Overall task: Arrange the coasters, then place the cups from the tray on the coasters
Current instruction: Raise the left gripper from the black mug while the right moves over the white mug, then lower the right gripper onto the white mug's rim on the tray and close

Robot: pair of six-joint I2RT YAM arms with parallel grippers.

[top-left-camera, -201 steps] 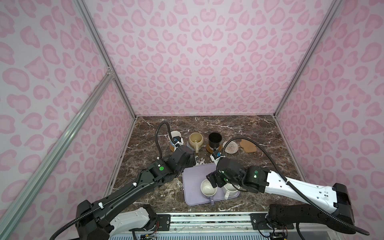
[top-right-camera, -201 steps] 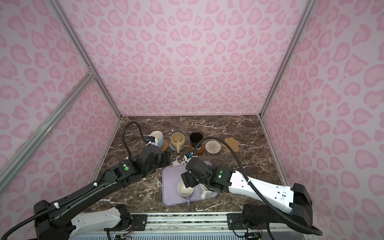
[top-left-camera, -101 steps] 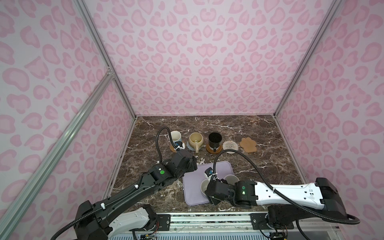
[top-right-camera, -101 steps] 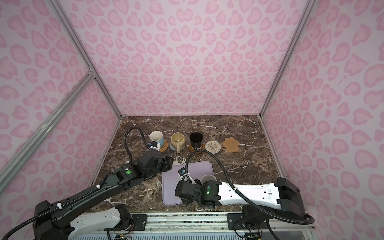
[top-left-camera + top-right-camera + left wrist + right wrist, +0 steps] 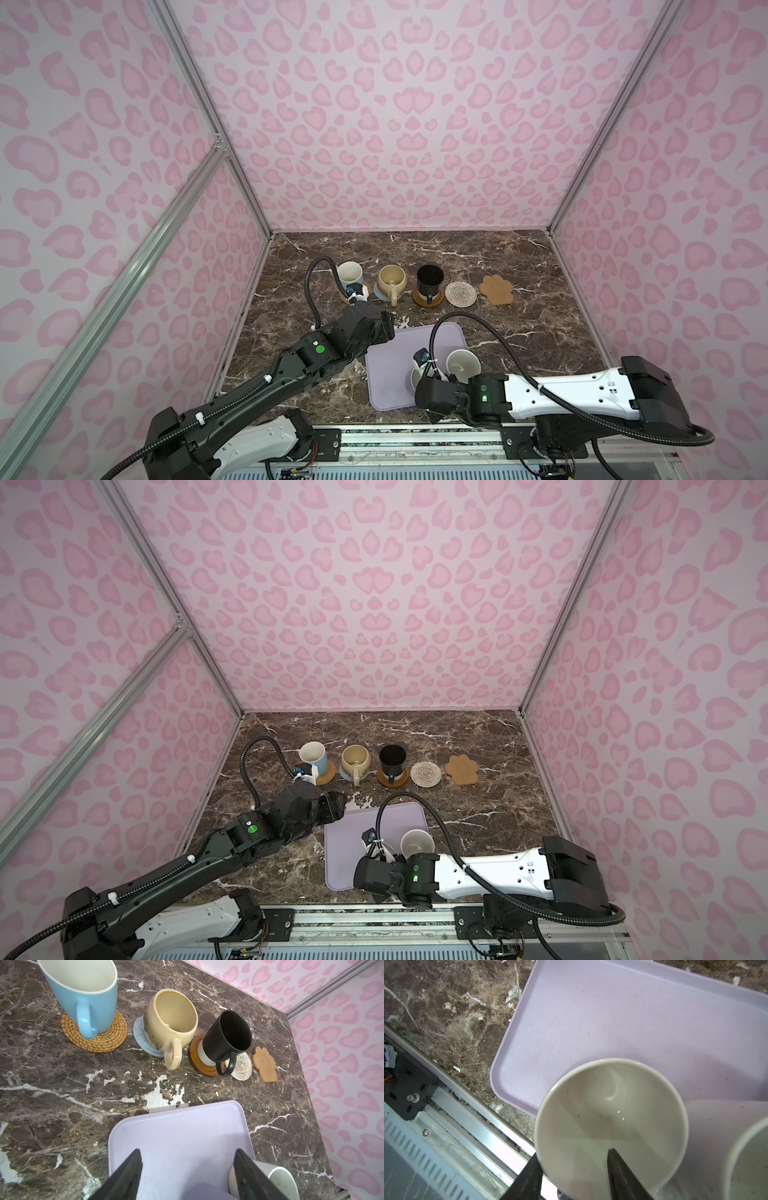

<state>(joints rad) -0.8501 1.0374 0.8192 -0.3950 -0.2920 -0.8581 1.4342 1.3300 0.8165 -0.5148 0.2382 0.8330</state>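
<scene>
Along the back stand a light blue cup (image 5: 349, 272) on an orange coaster (image 5: 328, 773), a pale yellow cup (image 5: 392, 279) on a blue-grey coaster (image 5: 379, 291), and a black cup (image 5: 430, 278) on a brown coaster (image 5: 426, 301). The cream coaster (image 5: 460, 294) and the tan flower coaster (image 5: 496, 289) are bare. On the lavender tray (image 5: 395, 345) stand a speckled cup (image 5: 462, 363) and a lavender cup (image 5: 610, 1105). My right gripper (image 5: 573, 1155) straddles the lavender cup's near wall, one finger inside and one outside, still apart. My left gripper (image 5: 187, 1150) hangs open over the tray's far end, holding nothing.
Pink patterned walls close in the marble table (image 5: 519, 332) on three sides. A metal rail (image 5: 467, 1101) runs along the near edge right beside the tray. The left arm's cable (image 5: 311, 286) loops up next to the light blue cup.
My right gripper pulled back toward the near edge, dropped onto the lavender cup's rim and narrowed its jaws. My left gripper drew slightly away from the row of cups toward the tray.
</scene>
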